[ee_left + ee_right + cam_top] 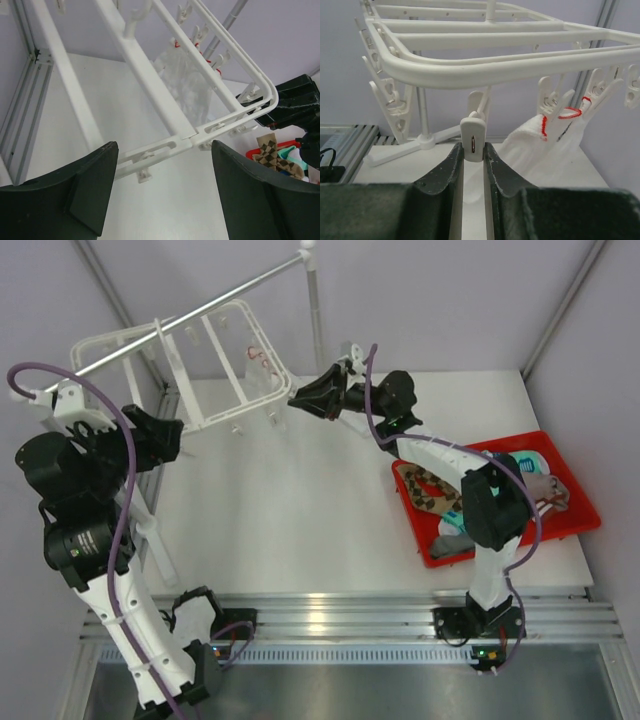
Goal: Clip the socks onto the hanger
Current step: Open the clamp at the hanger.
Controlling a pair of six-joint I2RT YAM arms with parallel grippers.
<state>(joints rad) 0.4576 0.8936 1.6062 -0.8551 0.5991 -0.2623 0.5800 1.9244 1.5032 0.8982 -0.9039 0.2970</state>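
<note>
The white hanger [215, 360] hangs from the grey rail at the back left. My right gripper [300, 398] is at its near right corner; in the right wrist view it [472, 150] is shut on a dangling white clip [472, 134] under the frame [470, 70]. My left gripper [168, 437] is open and empty below the hanger's left end; in the left wrist view it [164, 150] looks across at the frame [150, 85]. Brown checkered socks [432, 490], a teal patterned sock [530, 462] and a grey sock [548, 490] lie in the red tray [575, 525].
White socks with red trim [555, 137] hang clipped to the hanger, just left of and behind the held clip. The long grey rail [200, 315] crosses above the frame on a stand [315, 310]. A metal frame runs along the table's left edge [22, 110].
</note>
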